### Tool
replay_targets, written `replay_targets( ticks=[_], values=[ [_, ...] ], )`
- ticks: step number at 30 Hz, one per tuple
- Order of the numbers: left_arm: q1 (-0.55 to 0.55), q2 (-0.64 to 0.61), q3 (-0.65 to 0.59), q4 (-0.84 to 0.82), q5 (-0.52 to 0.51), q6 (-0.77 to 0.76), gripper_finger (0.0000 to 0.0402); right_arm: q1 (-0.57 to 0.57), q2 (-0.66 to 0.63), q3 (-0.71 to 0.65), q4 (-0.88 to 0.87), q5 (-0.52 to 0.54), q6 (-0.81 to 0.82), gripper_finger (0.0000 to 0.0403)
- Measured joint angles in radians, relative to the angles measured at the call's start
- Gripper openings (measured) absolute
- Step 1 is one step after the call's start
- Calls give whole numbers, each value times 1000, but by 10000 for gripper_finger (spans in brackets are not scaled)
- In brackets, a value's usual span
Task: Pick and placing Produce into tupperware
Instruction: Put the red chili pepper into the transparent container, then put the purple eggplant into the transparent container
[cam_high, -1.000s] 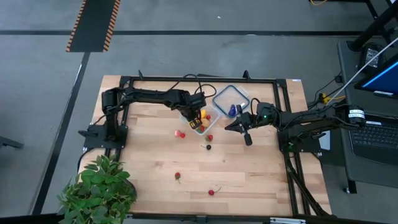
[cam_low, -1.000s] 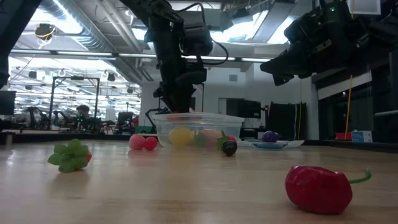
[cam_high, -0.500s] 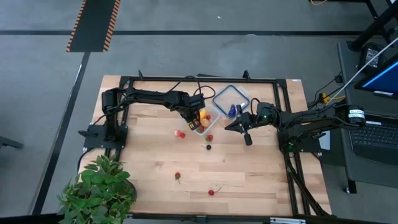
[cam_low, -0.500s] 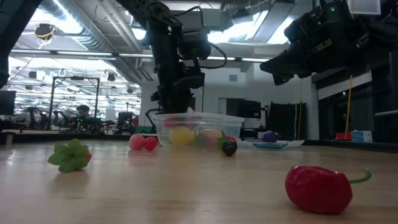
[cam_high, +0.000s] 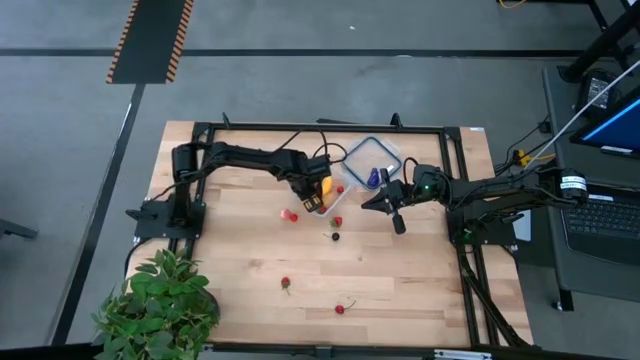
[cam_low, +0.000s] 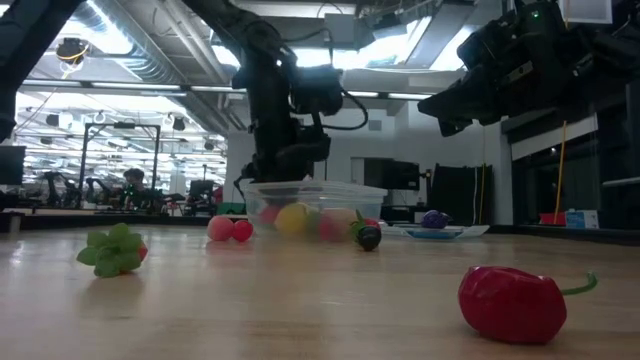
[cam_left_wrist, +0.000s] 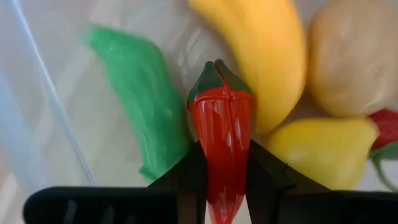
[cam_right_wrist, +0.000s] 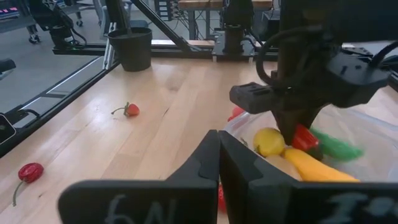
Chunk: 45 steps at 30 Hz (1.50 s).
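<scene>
Chili (cam_left_wrist: 221, 134): red, pinched between the left gripper (cam_left_wrist: 222, 186) fingers, cap down inside the tub (cam_high: 318, 192).
Tub: near the table's (cam_high: 240, 260) far edge, middle; holds yellow, green, tan produce.
Right gripper (cam_high: 385, 203): closed, empty, beside the tub.

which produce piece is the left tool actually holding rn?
The slim red chili pepper with a green cap, pinched in the left tool over the tupperware. The green pepper and yellow pieces there lie loose.

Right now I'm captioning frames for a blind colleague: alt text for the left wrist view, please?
The left gripper pinches a red chili pepper over the tupperware, which holds a green pepper, yellow banana, tan potato and yellow pepper.
</scene>
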Motion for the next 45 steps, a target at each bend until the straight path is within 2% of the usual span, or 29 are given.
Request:
replay_targets(
  ticks=[8, 15, 20, 26, 37, 40, 45],
  values=[
    [9, -3, 1, 0, 24, 13, 72, 0, 0, 0, -3, 0, 0, 5],
    [8, -4, 1, 3, 26, 27, 153, 0, 0, 0, -5, 0, 0, 5],
    [10, -8, 1, -2, 25, 29, 180, 0, 0, 0, -5, 0, 0, 5],
    [15, -34, 1, -10, 25, 35, 183, 0, 0, 0, -6, 0, 0, 5],
    [15, -176, 2, -29, 18, 31, 176, 0, 0, 0, -13, 0, -1, 5],
    [4, -227, 2, -34, -34, 61, 178, 0, 0, 0, -13, 0, -2, 5],
    [-42, -303, 2, -54, -183, 122, 178, 0, 0, 0, -15, 0, -4, 5]
  ],
)
